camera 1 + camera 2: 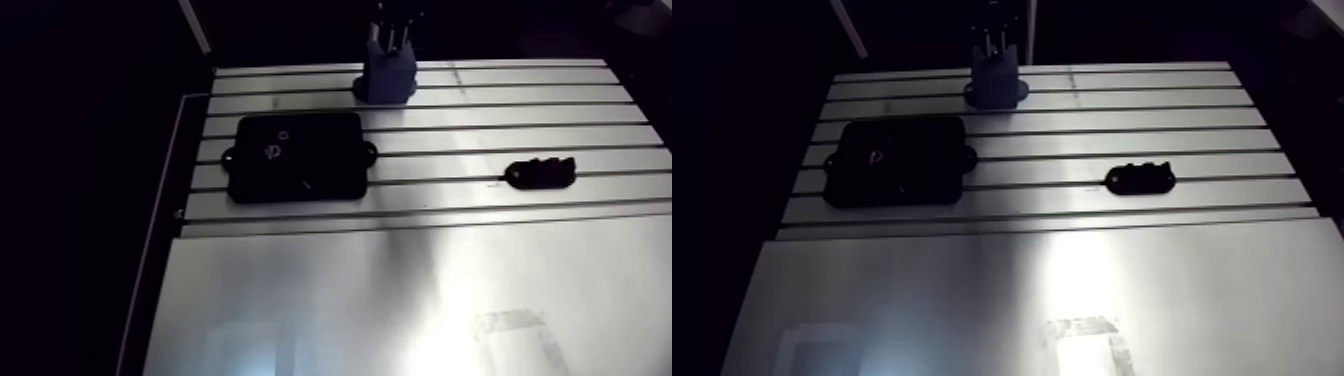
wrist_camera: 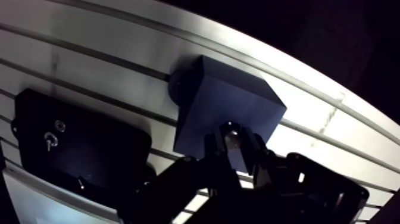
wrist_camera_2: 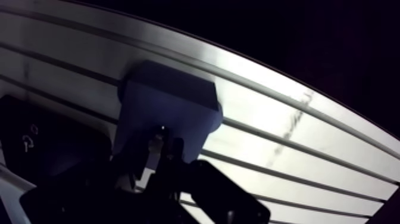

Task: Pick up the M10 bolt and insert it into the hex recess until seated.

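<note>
A dark blue block [image 1: 388,78] on a round base stands on the far rows of the slotted table [image 1: 520,110]. My gripper [image 1: 393,38] hangs straight above it. In the wrist view the block [image 2: 229,98] lies just ahead of the fingers [image 2: 214,146]. The fingers are closed on a small shiny metal piece, the M10 bolt [image 2: 233,132], at the block's near top edge. I cannot tell whether the bolt touches the block. A black plate [image 1: 297,155] with small round holes lies to the left of the block.
A small black part [image 1: 541,173] lies on the slotted rows at the right. A smooth metal sheet [image 1: 400,300] covers the near half of the table. The table's left edge [image 1: 165,250] drops into darkness.
</note>
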Controlling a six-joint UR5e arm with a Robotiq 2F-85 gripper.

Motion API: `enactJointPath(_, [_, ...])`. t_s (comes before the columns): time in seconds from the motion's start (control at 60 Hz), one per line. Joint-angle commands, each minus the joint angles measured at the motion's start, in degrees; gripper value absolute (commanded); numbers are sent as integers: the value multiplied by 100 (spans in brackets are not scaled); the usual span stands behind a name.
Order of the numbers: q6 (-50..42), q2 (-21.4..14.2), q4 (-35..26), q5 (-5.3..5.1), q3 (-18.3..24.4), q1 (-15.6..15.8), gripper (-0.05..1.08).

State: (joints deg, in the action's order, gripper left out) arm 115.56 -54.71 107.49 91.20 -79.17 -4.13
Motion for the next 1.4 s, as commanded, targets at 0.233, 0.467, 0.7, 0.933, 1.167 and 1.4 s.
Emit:
enactJointPath(0.233, [355,-8,-4,7,3,8,71])
enactJointPath(0.467, [537,-8,-4,7,3,16,71])
enactJointPath(0.7, [613,-8,-4,16,-6,9,71])
enactJointPath(0.933, [612,-8,12,42,-6,8,29])
enactJointPath(1.167, [604,-33,48,42,11,8,21])
enactJointPath(1.4, [370,-69,48,6,142,8,19])
